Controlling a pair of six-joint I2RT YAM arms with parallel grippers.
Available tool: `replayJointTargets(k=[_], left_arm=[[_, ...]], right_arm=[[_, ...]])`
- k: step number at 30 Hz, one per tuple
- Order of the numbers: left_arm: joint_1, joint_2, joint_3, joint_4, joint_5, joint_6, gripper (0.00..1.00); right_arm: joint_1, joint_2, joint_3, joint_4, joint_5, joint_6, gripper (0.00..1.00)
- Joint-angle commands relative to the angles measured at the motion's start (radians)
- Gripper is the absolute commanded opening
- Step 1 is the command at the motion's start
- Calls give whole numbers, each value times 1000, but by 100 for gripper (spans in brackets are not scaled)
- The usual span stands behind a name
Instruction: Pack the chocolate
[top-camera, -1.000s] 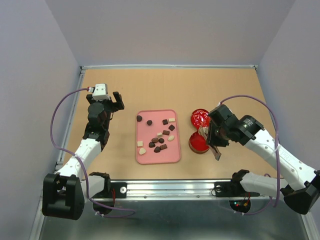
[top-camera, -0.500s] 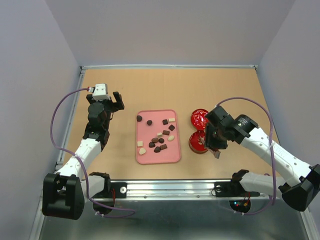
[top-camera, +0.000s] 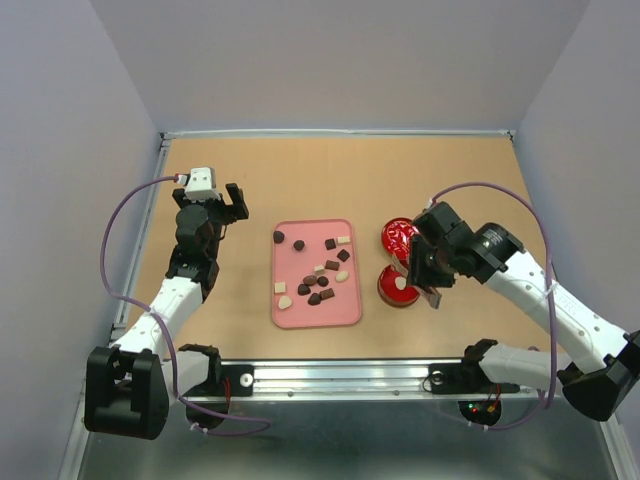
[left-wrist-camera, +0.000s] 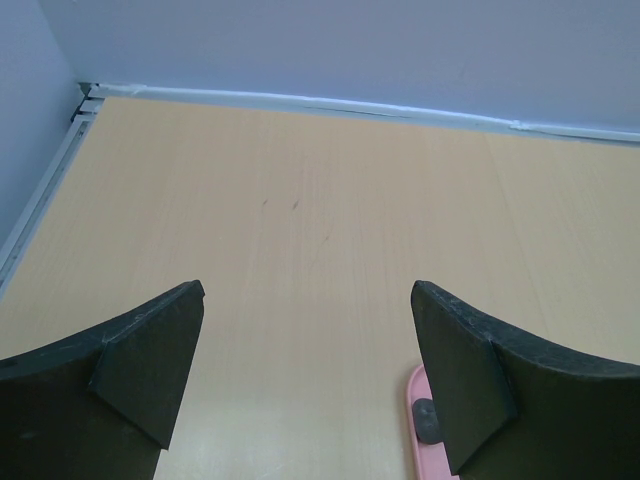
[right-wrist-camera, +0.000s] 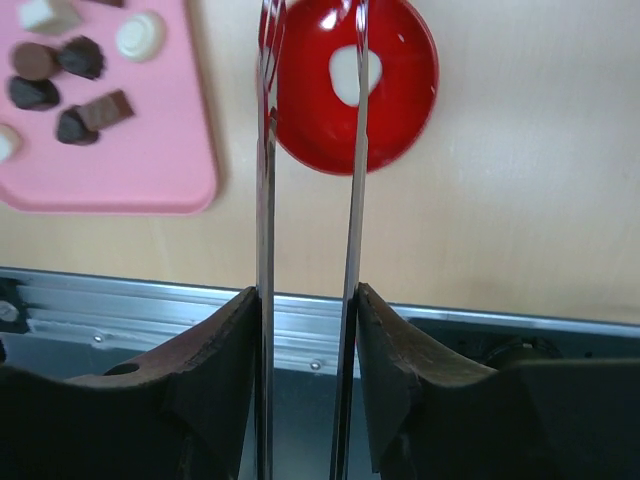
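The chocolate (top-camera: 318, 275) lies as several small dark and cream pieces on the pink tray (top-camera: 290, 318). One cream piece (right-wrist-camera: 343, 72) lies inside the open red tin (right-wrist-camera: 400, 90), also seen from above as the tin (top-camera: 390, 292). My right gripper (right-wrist-camera: 308, 300) is shut on thin metal tongs (right-wrist-camera: 265, 200); their two blades stand slightly apart, tips over the tin with nothing between them. From above, the right gripper (top-camera: 428, 290) hovers at the tin's right edge. My left gripper (left-wrist-camera: 308, 340) is open and empty, left of the tray's far corner (left-wrist-camera: 415, 420).
The tin's decorated red lid (top-camera: 400, 237) lies just behind the tin. A metal rail (top-camera: 340, 375) runs along the table's near edge. Grey walls close in the left, back and right sides.
My right gripper moved away from the near edge and slightly up over the tin; the tongs' blades spread a little. A cream piece now shows in the tin. The left arm stayed still.
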Motion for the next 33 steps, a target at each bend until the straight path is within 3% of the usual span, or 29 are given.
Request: replayJointTargets(k=[1, 17, 33], left_arm=[[6, -9, -1, 41, -8, 1, 96], [6, -29, -7, 33, -17, 4, 96], [6, -12, -1, 30, -14, 4, 96]], right_arm=[[5, 22, 149, 74, 31, -86, 46], [5, 304, 242, 369, -112, -303, 45], [11, 421, 245, 474, -238, -315, 49]])
